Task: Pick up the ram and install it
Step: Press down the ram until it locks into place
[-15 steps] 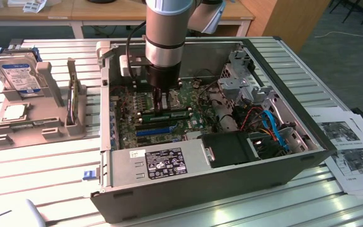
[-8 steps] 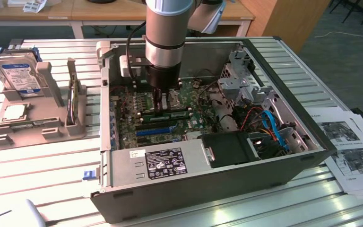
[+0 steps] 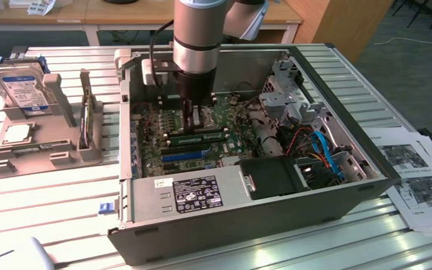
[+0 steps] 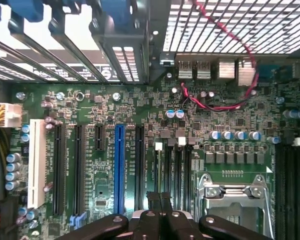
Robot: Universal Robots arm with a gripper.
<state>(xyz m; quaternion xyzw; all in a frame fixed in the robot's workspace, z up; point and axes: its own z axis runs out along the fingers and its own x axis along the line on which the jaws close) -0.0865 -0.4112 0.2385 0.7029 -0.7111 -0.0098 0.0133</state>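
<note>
The ram [image 3: 203, 135] is a thin green stick standing on edge in a slot of the motherboard [image 3: 163, 121] inside the open computer case [image 3: 351, 197]. My gripper [image 3: 193, 127] reaches down into the case, its tip right at the ram's top edge; contact cannot be told. In the wrist view my gripper [image 4: 159, 200] is shut, dark fingertips [image 4: 152, 202] pressed together with nothing seen between them, over the black memory slots [image 4: 172, 170] next to the CPU socket [image 4: 235, 200]. The long blue slot [image 4: 120, 167] lies beside them.
A grey holder [image 3: 58, 152] on the exterior view's left carries a hard drive [image 3: 25, 90] and a CPU [image 3: 17, 134]. Inside the case sit the power supply [image 3: 193, 192], a drive cage [image 3: 283, 90] and blue cables [image 3: 328, 152]. Papers [image 3: 418, 180] lie on the right.
</note>
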